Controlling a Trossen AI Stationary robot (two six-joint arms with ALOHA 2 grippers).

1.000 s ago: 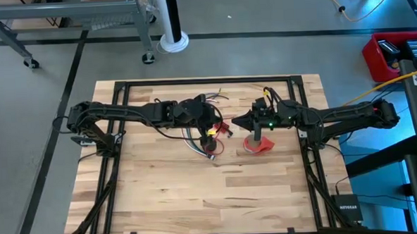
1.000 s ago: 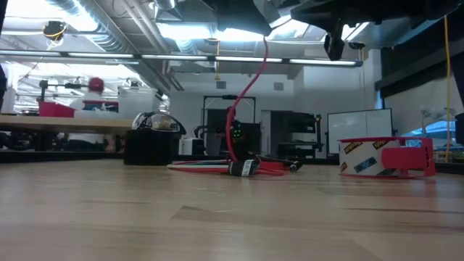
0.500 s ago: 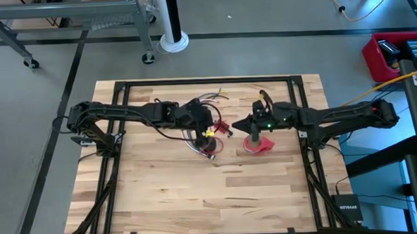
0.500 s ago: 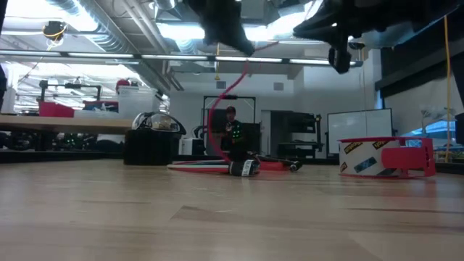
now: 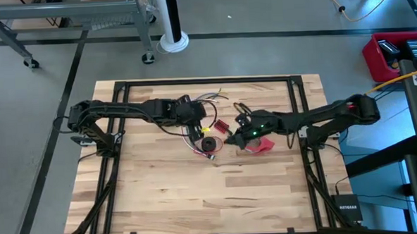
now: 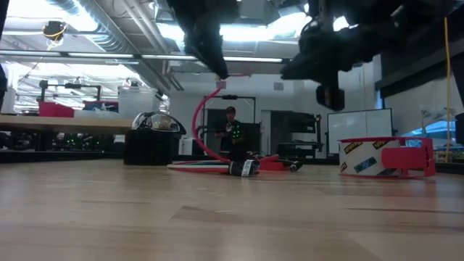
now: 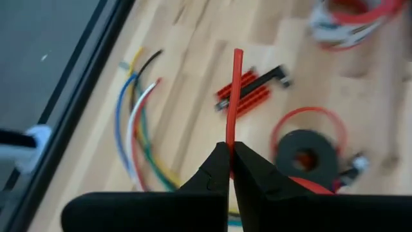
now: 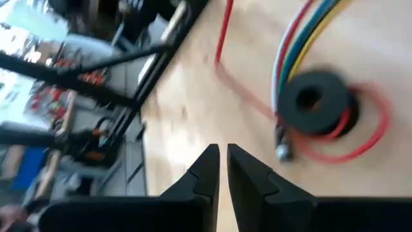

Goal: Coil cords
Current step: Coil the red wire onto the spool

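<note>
A bundle of red, green, white and grey wires [image 5: 199, 135] lies on the table at mid-centre, its loose ends [image 7: 138, 122] fanned out. A small black coil ringed by a red loop [image 5: 209, 144] lies flat beside it and also shows in the right wrist view [image 8: 315, 100]. My left gripper [image 5: 194, 117] is shut on a red wire [image 7: 233, 96] above the bundle. My right gripper [image 5: 228, 139] hovers just right of the black coil, nearly shut and empty [image 8: 222, 164]. My left gripper pinches the red wire [image 7: 230, 138] between its two fingers, a short way back from the wire's free end [image 7: 237, 55], which sticks out past the fingertips. The wire [image 6: 199, 116] arcs down from the gripper to the bundle on the table, slack.
A small red rectangular block [image 5: 221, 125] lies between the two grippers. A red tape roll [image 5: 260, 144] stands at the right, under my right arm. The bare wooden table [image 5: 198, 195] stretches toward the near edge.
My left gripper has gone slightly left and down with the red wire, whose raised arc has swung left with it. My right gripper has gone left and toward the near edge, coming close to the black coil.
</note>
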